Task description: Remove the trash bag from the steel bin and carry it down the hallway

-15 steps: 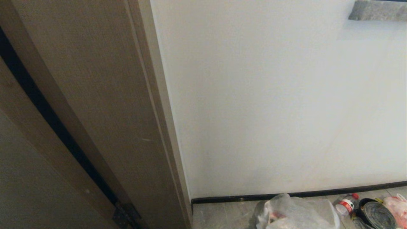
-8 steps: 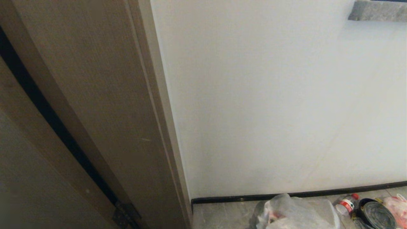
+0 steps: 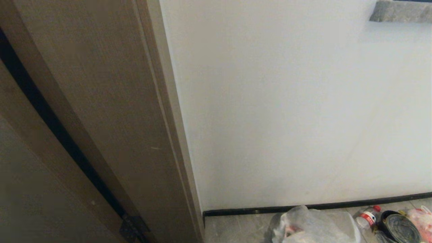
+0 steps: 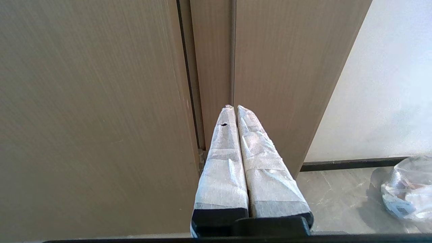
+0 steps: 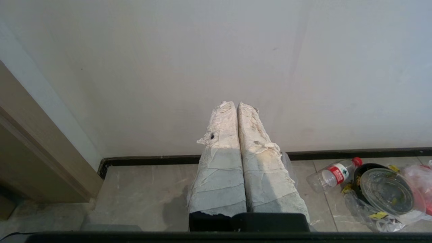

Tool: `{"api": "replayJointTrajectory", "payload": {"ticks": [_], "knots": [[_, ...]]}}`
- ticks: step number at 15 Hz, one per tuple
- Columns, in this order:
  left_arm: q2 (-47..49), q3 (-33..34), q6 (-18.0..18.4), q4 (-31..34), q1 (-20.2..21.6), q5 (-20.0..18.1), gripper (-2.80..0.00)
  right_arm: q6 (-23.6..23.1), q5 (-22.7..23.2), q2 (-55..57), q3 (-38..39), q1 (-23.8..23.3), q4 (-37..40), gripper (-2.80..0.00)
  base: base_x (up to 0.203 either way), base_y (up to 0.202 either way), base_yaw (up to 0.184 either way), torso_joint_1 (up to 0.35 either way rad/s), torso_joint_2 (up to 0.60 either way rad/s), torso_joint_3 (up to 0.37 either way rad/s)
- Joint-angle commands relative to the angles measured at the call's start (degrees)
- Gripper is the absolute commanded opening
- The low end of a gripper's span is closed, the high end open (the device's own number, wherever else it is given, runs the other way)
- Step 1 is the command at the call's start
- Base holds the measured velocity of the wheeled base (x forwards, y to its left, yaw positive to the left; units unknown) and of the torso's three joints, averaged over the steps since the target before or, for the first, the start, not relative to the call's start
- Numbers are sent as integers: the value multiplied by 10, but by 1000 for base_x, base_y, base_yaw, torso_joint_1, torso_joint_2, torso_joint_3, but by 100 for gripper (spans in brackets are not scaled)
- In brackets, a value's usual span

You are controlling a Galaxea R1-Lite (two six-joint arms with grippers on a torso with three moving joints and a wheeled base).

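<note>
From the head view, the trash bag [image 3: 317, 226] sits low against the white wall [image 3: 297, 111], its clear plastic bunched upward over what is presumably the steel bin, which I cannot make out beneath it; a wooden door frame [image 3: 111, 111] fills the left, and a plastic bottle [image 3: 368, 216] lies on the floor beside a black bowl [image 3: 400, 227]. In the left wrist view, the left gripper [image 4: 234, 107] points at the door frame, its taped fingers pressed together on nothing, parked away from the bag [image 4: 405, 192]. In the right wrist view, the right gripper [image 5: 235, 104] faces the wall, likewise closed and empty, so the grasp is not yet begun.
</note>
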Motion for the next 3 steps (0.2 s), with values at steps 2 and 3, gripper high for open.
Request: {"api": "replayJointTrajectory", "payload": {"ticks": [2,3], "knots": [[0,0,-1,0,0,-1,-280,2,0,1,1,0,0,-280,0,0,0,0,0,0],[0,-1,-1,-1,0,0,-280,2,0,1,1,0,0,-280,0,0,0,0,0,0]]}}
